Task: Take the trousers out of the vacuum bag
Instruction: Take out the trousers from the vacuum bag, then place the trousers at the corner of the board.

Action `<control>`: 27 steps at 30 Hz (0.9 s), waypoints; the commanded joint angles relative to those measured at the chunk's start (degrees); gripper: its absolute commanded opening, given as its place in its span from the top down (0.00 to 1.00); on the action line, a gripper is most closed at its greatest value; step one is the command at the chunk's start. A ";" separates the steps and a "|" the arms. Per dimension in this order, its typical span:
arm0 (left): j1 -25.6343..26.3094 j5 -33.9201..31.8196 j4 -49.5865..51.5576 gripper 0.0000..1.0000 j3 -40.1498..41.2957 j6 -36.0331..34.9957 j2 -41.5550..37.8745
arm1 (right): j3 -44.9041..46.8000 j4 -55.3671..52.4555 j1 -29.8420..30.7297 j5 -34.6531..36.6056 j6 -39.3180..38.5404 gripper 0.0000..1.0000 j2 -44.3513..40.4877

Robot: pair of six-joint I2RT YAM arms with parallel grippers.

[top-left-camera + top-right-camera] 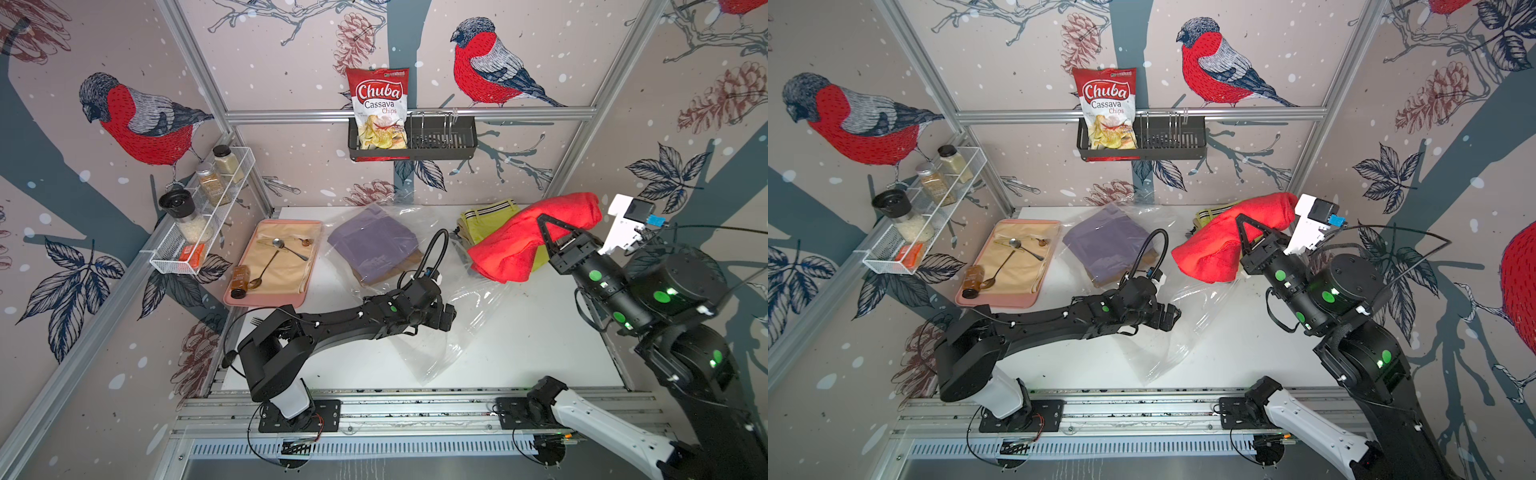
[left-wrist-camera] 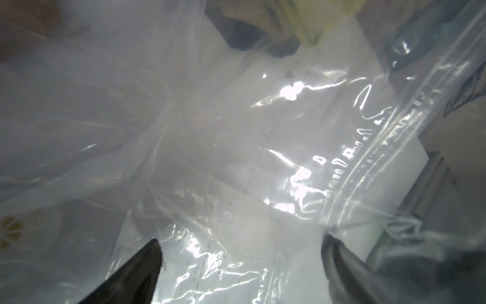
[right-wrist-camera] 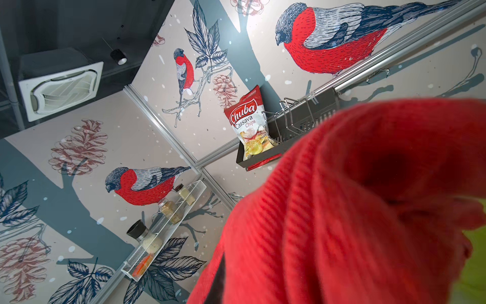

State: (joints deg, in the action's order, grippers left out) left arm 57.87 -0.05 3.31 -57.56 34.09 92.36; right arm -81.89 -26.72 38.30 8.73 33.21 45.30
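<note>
The right gripper [image 1: 549,233], pinched shut on the red trousers [image 1: 515,243], holds them bunched clear above the right side of the table [image 1: 519,332]. Their length slants upward to the right. Behind and beneath them the yellow trousers [image 1: 484,224] lie outside the bag. The left gripper [image 2: 239,265], jaws spread wide, sits low over the vacuum bag [image 1: 432,349], whose long axis runs from the table's back toward its near edge. Inside the bag the purple trousers [image 1: 374,241] lie flat on a mustard-brown pair [image 1: 401,272]. A black wall basket [image 1: 451,145] holds a packet [image 1: 379,104] reading "Chuba Cassava Chips".
</note>
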 commanded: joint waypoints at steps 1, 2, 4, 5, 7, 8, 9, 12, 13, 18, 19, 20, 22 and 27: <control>-0.13 0.05 -2.27 0.04 0.08 -0.10 -0.93 | -1.25 6.63 -0.15 2.13 -3.11 1.00 1.66; -0.12 0.18 -2.30 0.06 0.08 -0.36 -1.11 | -1.43 7.01 -0.38 2.04 -3.51 1.00 2.38; -0.12 1.80 -2.82 0.10 1.61 -0.84 -1.38 | -1.82 7.76 -1.26 1.38 -4.11 1.00 3.85; -0.12 2.39 -2.75 0.12 2.17 -0.85 -1.52 | -2.18 8.03 -2.08 0.56 -4.28 1.00 4.62; -0.12 3.49 -2.24 0.16 3.41 -1.03 -1.61 | -2.57 8.52 -5.05 -1.83 -4.18 1.00 6.27; -0.07 3.73 -1.97 0.19 4.24 -0.89 -1.86 | -2.50 9.07 -7.54 -4.66 -3.82 1.00 7.10; -0.12 3.88 -1.88 0.21 5.44 -0.78 -2.19 | -2.36 9.58 -10.78 -8.18 -3.12 1.00 7.87; -0.05 4.75 -2.03 0.26 8.79 0.01 -3.59 | -0.30 13.79 -22.05 -20.75 0.30 1.00 9.54; -0.03 5.04 -2.00 0.26 9.57 0.19 -4.16 | 0.61 15.75 -25.23 -24.25 1.41 1.00 9.99; -0.08 3.96 0.66 0.25 11.37 0.75 -8.41 | 3.86 25.26 -40.38 -40.65 6.96 1.00 14.48; -0.09 3.40 1.39 0.23 11.20 0.64 -9.16 | 4.22 26.95 -42.13 -42.80 7.74 1.00 15.54; -0.08 2.62 2.20 0.20 10.94 0.57 -9.90 | 4.55 28.98 -44.05 -45.17 8.79 1.00 16.80; -0.14 1.50 3.40 0.20 10.02 0.19 -10.66 | 5.47 33.53 -46.75 -49.11 11.26 1.00 18.91; -0.12 1.68 3.85 0.19 7.42 -0.76 -9.34 | 6.92 44.30 -51.01 -55.31 16.68 1.00 24.21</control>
State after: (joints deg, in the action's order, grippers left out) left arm 57.87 2.76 6.44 -49.04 34.04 82.37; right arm -74.87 1.96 -11.60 -39.05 45.43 68.27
